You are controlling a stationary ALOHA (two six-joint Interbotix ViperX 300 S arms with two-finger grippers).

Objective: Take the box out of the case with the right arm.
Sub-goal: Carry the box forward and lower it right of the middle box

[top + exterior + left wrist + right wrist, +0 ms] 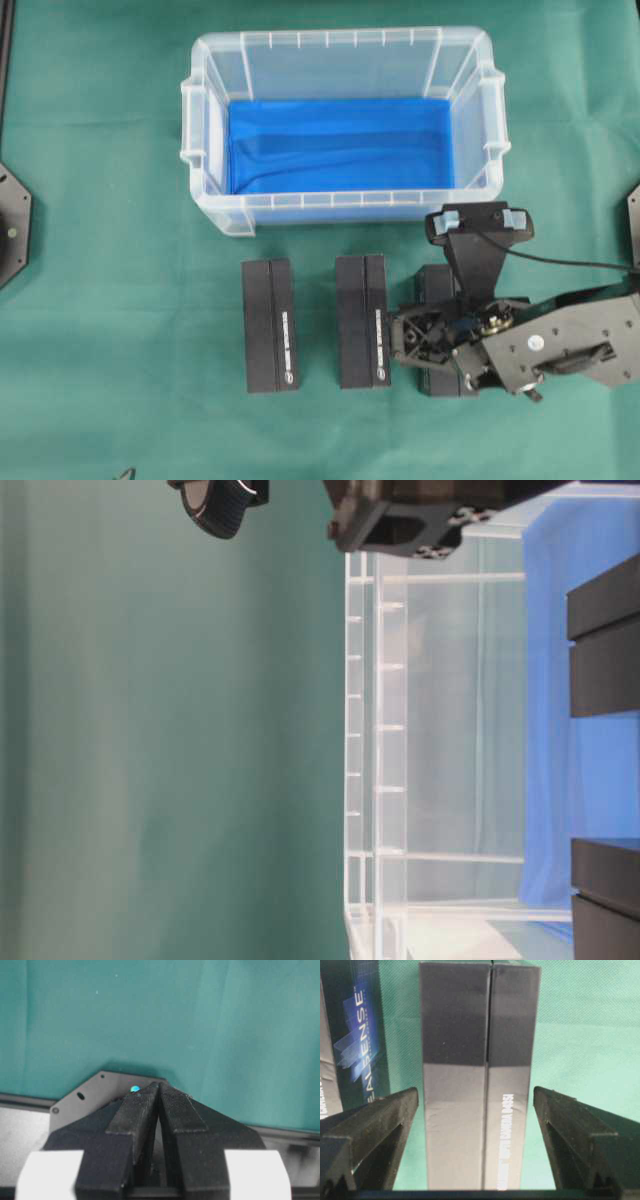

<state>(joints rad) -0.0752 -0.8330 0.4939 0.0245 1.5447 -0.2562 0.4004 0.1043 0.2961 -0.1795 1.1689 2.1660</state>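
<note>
The clear case (pixel 205 150) stands at the back of the green table, and only its blue sheet (pixel 340 145) shows inside. A black box (pixel 437 285) lies on the cloth in front of the case's right end, mostly under my right arm. My right gripper (pixel 430 340) straddles this box (pixel 480 1060). In the right wrist view the right gripper (pixel 475 1091) is open, with green cloth showing on both sides between the fingers (pixel 385 1115) and the box. The left gripper (pixel 159 1086) is shut on nothing above bare cloth, out of the overhead view.
Two more black boxes (pixel 269 325) (pixel 362 320) lie side by side left of the right gripper, the nearer one (pixel 355 1035) close to its left finger. The case wall (pixel 440 730) stands in the right half of the table-level view. A black base plate (pixel 10 225) sits at the left edge.
</note>
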